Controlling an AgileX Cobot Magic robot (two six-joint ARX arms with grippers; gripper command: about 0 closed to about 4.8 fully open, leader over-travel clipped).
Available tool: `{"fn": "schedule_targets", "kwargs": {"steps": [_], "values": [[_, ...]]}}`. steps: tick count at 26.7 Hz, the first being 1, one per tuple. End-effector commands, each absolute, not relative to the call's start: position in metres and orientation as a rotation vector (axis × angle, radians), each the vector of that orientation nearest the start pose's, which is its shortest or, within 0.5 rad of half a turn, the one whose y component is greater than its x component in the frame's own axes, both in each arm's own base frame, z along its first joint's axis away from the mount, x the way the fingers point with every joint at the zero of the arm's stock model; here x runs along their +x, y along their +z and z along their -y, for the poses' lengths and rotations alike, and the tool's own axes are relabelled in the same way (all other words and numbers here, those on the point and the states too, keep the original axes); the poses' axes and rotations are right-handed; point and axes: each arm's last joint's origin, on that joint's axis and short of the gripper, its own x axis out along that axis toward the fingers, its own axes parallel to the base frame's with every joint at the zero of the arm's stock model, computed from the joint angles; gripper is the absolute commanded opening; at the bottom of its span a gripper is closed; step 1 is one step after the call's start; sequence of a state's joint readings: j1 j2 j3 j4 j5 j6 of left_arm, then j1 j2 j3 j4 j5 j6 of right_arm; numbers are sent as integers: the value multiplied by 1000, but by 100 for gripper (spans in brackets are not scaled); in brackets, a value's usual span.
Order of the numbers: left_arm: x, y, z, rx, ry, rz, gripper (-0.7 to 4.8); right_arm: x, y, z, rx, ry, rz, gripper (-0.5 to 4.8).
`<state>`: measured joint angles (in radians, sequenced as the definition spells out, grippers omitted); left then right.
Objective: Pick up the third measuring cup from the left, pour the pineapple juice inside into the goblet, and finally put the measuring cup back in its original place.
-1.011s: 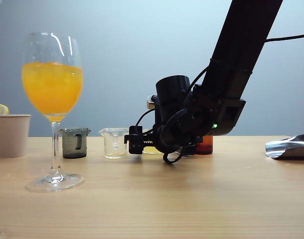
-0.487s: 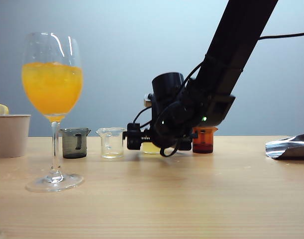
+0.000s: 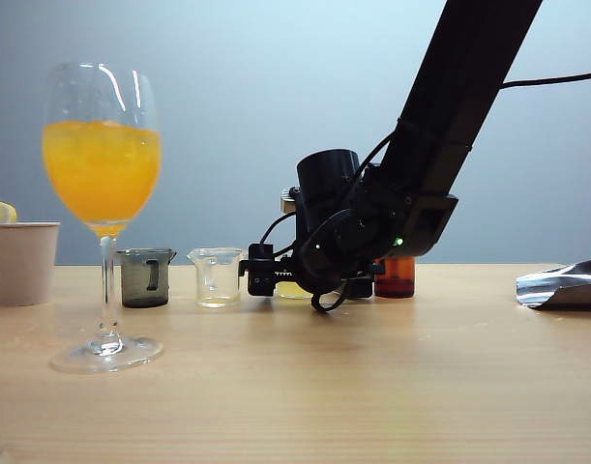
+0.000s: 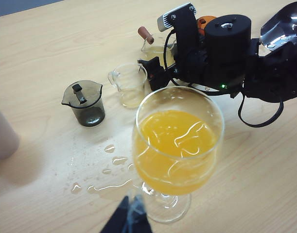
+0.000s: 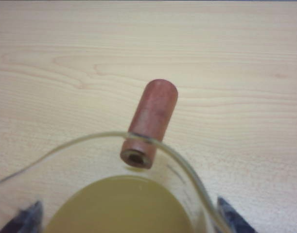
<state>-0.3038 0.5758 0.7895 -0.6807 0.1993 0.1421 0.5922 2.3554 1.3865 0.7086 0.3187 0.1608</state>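
We note the third measuring cup [image 5: 114,194] standing upright on the light wood tabletop [image 3: 372,387], third in the row at the back. Its long axis runs vertical, mouth up. A short reddish-brown cylindrical handle [image 5: 149,124] sticks out from its rim, pointing away from the right wrist camera and tilted slightly upward. In the cup we see pineapple juice [image 5: 119,206], a dull yellow pool.

The right gripper [image 5: 124,218] sits low at the table with the cup between its fingertips [image 5: 26,218]; the jaws stand wide apart on either side of the cup wall, and we cannot tell whether they touch it. In the exterior view the gripper body hides most of the cup; only a sliver of yellow [image 3: 293,288] shows.

Row contents, left to right: a smoky grey measuring cup [image 4: 85,102], apparently empty; a clear measuring cup [image 4: 130,83] with a little pale liquid at the bottom; the third cup; an amber-brown cup [image 3: 396,276] mostly behind the arm.

The goblet [image 3: 103,213] stands upright nearer the camera at left, bowl roughly half full of opaque orange juice [image 4: 175,148]. Spilled droplets [image 4: 112,167] lie on the table beside its foot. A beige paper cup [image 3: 22,261] stands at far left.

Of the left gripper [image 4: 129,221] we see only dark fingertips just beside the goblet's foot; it is shut and empty.
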Motion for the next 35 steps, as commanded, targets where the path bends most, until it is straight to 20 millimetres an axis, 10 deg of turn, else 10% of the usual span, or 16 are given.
{"fn": "schedule_targets", "kwargs": {"steps": [1, 3, 7, 35], "values": [[104, 318, 39, 160, -529, -417, -6, 409, 101, -265, 64, 254, -237, 393], [104, 318, 39, 160, -529, -417, -5, 409, 101, -265, 84, 253, -240, 243], [104, 318, 39, 161, -529, -417, -6, 409, 101, -265, 83, 260, -241, 146], [107, 327, 40, 129, -522, -325, -6, 366, 278, -252, 42, 671, -104, 147]]}}
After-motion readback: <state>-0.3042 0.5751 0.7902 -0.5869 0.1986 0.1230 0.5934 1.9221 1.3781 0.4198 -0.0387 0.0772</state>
